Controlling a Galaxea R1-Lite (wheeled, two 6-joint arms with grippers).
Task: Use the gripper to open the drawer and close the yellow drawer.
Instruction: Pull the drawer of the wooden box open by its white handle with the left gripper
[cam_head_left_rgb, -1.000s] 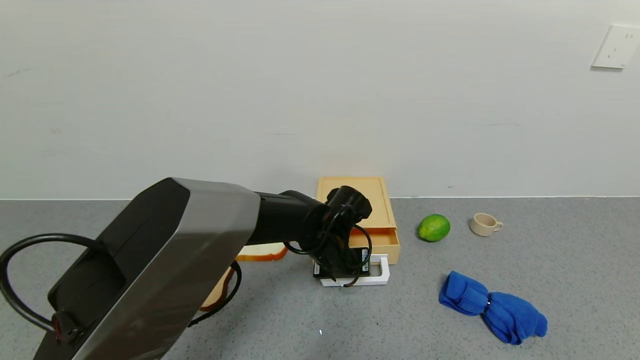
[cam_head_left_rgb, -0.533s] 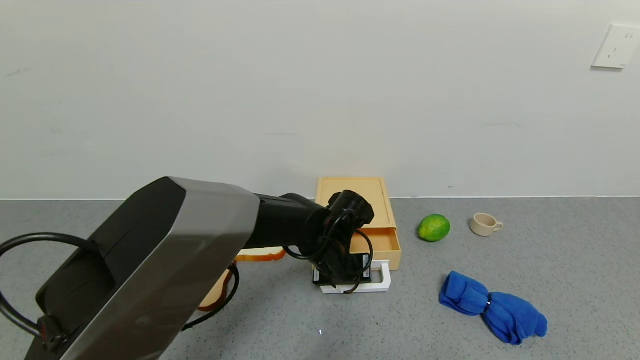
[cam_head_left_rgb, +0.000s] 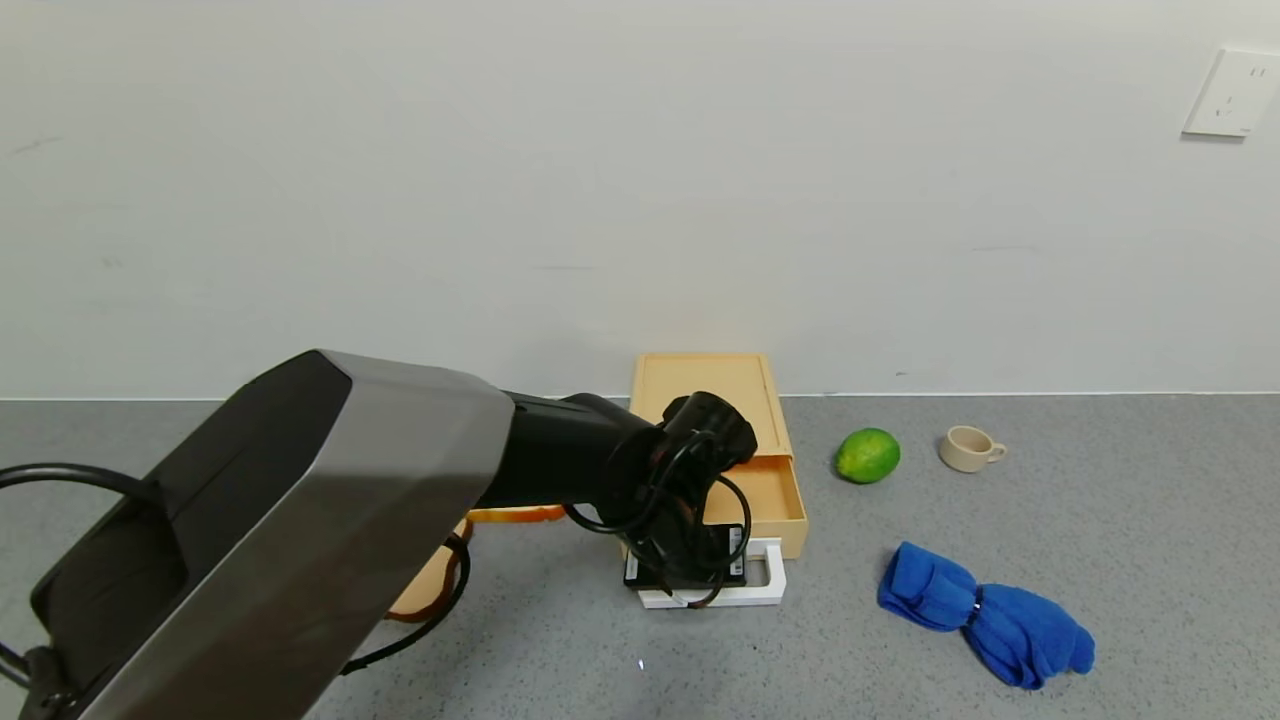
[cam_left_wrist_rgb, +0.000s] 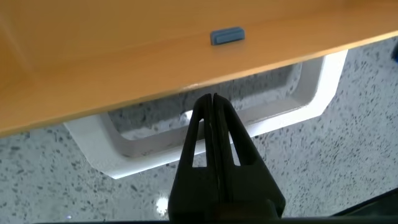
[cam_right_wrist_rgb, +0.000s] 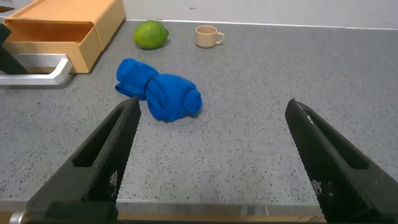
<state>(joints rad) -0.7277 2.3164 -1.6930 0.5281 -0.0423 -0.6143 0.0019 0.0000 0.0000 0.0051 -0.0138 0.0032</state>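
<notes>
Starting at your left, the grey-and-black left arm (cam_head_left_rgb: 300, 540) reaches across the grey table (cam_head_left_rgb: 1150, 520) toward the middle. Behind its forearm you can make out a slice of toast (cam_head_left_rgb: 515, 514), mostly hidden.

Your left gripper (cam_left_wrist_rgb: 212, 102) hangs at the white loop handle (cam_head_left_rgb: 768, 575) of the yellow drawer (cam_head_left_rgb: 770, 490). In the left wrist view its two black fingers (cam_left_wrist_rgb: 227, 140) are pressed together with no gap between them, and their tips sit inside the handle's opening, just below the drawer's front edge. They hold nothing; whether the tips touch the handle bar you cannot tell. A small blue tab (cam_left_wrist_rgb: 227, 36) shows on the drawer front just beyond the fingertips.

The drawer is pulled partway out of its flat yellow casing (cam_head_left_rgb: 705, 385), which sits against the white wall (cam_head_left_rgb: 600, 180), and the open tray shows toward you.

To the right of the drawer lies a lime (cam_head_left_rgb: 867, 455), then a small beige cup (cam_head_left_rgb: 968, 448) beside it. Nearer you, a crumpled blue cloth (cam_head_left_rgb: 985, 612) lies well apart from the drawer. A white wall socket (cam_head_left_rgb: 1232, 92) is at the far right.

Your right gripper (cam_right_wrist_rgb: 211, 155) is parked off to the right with its fingers spread wide and nothing between them, facing the cloth.
</notes>
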